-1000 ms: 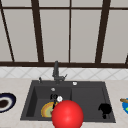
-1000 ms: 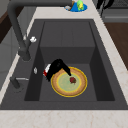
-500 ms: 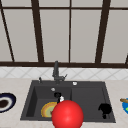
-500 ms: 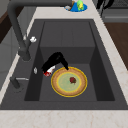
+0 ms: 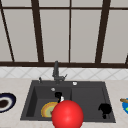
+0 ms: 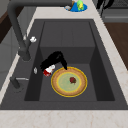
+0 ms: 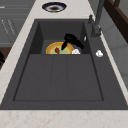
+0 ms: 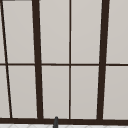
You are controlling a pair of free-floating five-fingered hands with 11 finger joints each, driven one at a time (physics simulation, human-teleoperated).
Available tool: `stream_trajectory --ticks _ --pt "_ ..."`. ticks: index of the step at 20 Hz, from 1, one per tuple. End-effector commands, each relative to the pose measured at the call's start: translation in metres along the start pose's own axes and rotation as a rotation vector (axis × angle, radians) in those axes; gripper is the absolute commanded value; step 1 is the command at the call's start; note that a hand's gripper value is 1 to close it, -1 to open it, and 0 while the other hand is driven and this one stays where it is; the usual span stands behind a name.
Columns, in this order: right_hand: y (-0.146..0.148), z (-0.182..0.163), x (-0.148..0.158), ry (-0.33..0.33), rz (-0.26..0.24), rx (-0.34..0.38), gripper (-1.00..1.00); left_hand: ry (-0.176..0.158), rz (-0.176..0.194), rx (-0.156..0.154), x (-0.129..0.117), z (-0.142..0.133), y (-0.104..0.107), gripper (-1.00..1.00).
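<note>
In a dark single-basin sink (image 5: 30, 105), the left hand (image 6: 53, 60) hangs over the basin, its fingers curled around a small red-and-white object (image 6: 48, 70) while one finger points down to the far rim of a yellow plate (image 6: 69, 81). The plate lies flat on the basin floor with a red morsel (image 6: 72, 80) near its middle. The right hand (image 5: 105, 109) hovers in front of the counter, clear of the sink; whether it is clenched cannot be told. A red ball (image 5: 67, 115) shows close to the front camera. On the bench, a dark bowl (image 5: 6, 101) rests at the left and a blue dish (image 5: 125, 105) at the right, behind them the faucet (image 5: 56, 72) and window (image 8: 70, 60).
</note>
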Motion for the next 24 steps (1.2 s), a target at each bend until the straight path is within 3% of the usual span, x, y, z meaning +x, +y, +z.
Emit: stream_trajectory --ticks 1,3,7,10,15,20,24 --pt "0.0 0.0 0.0 0.0 0.0 0.0 0.0 0.03 -0.115 0.032 -0.011 -0.01 -0.007 -1.0" --pt "0.0 0.0 0.0 0.0 0.0 0.0 0.0 0.04 -0.126 0.023 -0.008 -0.018 -0.012 -1.0" --pt "0.0 0.0 0.0 0.0 0.0 0.0 0.0 0.115 -0.068 0.028 -0.012 -0.027 -0.019 -1.0" --pt "0.0 0.0 0.0 0.0 0.0 0.0 0.0 0.164 -0.084 0.028 -0.01 -0.04 -0.018 -1.0" --pt "0.0 0.0 0.0 0.0 0.0 0.0 0.0 0.233 -0.057 0.024 -0.025 -0.04 -0.016 -1.0" --pt "0.0 0.0 0.0 0.0 0.0 0.0 0.0 0.273 -0.057 0.02 -0.035 -0.05 -0.028 -1.0" --pt "0.0 0.0 0.0 0.0 0.0 0.0 0.0 0.323 -0.074 0.019 -0.036 -0.063 -0.031 -1.0"
